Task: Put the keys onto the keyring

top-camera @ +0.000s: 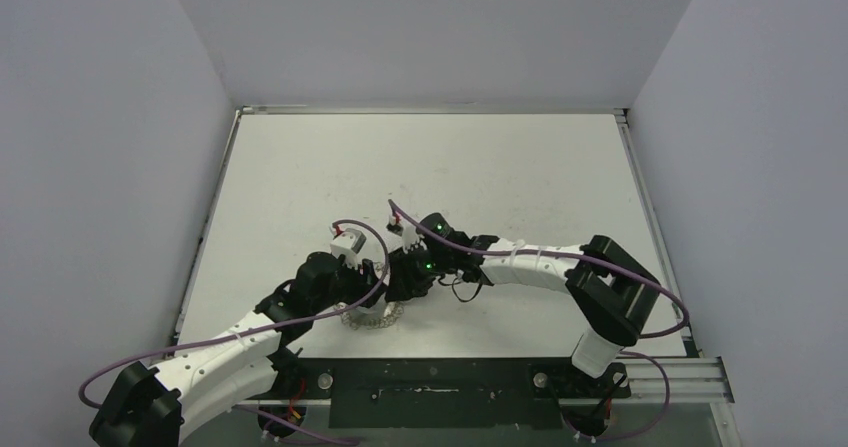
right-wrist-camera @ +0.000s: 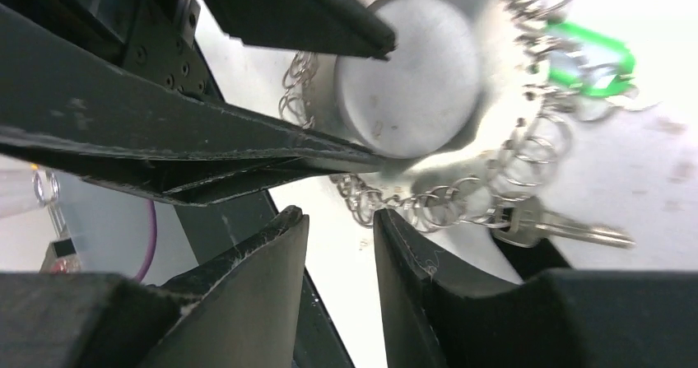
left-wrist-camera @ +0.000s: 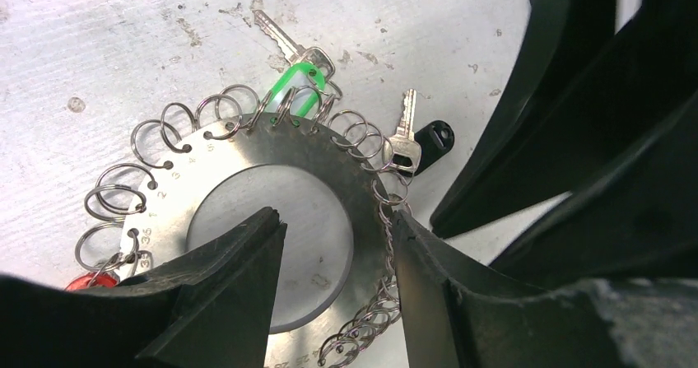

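left gripper [left-wrist-camera: 337, 224]: mine, jaws part-way open above the keyring. One finger [left-wrist-camera: 239, 269] is above the centre hole, clear of the band; the other is over the small loops [left-wrist-camera: 111, 195] outside the rim.
keyring [left-wrist-camera: 247, 142]: flat on the table [left-wrist-camera: 99, 30], directly under my left gripper, green tag [left-wrist-camera: 298, 78] on its far edge.
first key [left-wrist-camera: 280, 39]: beyond the ring, head at the green tag.
second key [left-wrist-camera: 403, 129]: just outside the rim, head among the loops; can't tell if threaded.
right gripper [right-wrist-camera: 355, 220]: mine, narrow gap, nothing between the fingers. Tips just beside the rim loops, second key's head just right of them.
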Controlling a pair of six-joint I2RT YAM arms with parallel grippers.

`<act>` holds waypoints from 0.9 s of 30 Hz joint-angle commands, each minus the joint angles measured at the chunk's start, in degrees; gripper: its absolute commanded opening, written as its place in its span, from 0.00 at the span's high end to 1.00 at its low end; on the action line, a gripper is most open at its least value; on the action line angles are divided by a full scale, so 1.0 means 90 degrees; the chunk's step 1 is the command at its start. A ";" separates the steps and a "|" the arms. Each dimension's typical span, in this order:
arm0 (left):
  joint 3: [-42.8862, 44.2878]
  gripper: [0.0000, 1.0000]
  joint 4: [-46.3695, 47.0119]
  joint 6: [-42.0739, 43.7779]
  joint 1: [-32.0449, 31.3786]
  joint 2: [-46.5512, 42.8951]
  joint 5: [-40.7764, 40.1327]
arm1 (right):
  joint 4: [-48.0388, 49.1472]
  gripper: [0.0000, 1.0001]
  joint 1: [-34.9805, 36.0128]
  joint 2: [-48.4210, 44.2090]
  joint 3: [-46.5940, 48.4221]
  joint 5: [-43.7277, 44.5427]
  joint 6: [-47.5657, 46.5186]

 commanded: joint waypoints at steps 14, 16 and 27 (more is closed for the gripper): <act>0.0427 0.50 0.0379 0.2180 -0.0076 -0.0151 0.0883 | -0.2023 0.80 -0.0384 0.0164 0.0079 0.1392 -0.1069; 0.0349 0.50 0.0674 0.2628 -0.0119 -0.0272 0.1028 | -0.2126 0.81 -0.0411 0.0241 0.0114 0.1623 -0.1131; 0.0415 0.50 0.0890 0.4332 -0.0428 -0.0194 0.1638 | -0.2313 0.81 -0.0813 0.0894 0.0902 0.2469 -0.1492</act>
